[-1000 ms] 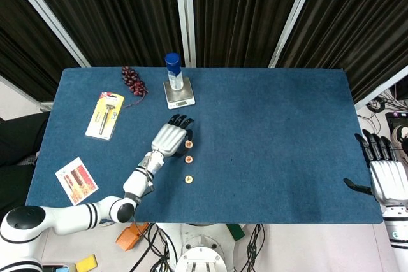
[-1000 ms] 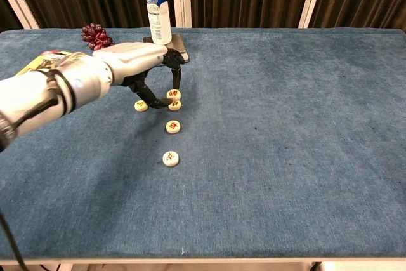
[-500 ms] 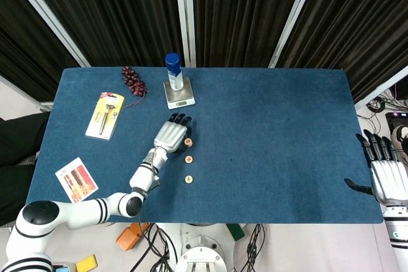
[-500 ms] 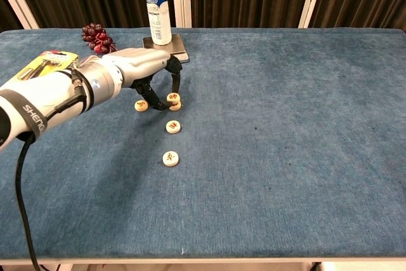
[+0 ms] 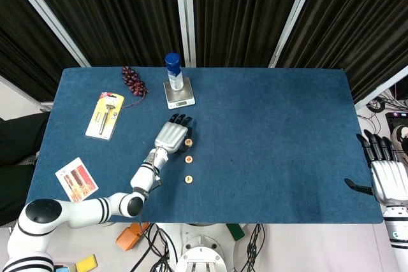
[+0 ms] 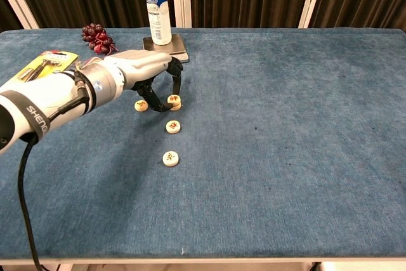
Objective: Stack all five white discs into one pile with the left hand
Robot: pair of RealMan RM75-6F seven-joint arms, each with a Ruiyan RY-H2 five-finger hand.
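Mid-stack. Left hand [image 6: 147,74] arched over the small two-high pile of white discs with red marks [image 6: 174,101], fingertips [image 6: 177,85] down around it; whether pinching or just released, cannot tell. Three more white discs lying single on the blue felt counter [image 6: 285,131]: one just left of the pile [image 6: 141,105], two nearer [image 6: 172,127] [image 6: 170,158]. Next, probably: lift clear, then pinch the nearest single disc. Right hand [image 5: 386,175] idle, spread, off the counter's edge.

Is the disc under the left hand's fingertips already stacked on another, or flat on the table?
Stacked: in the chest view the disc sits atop another, with the left hand arched over it.
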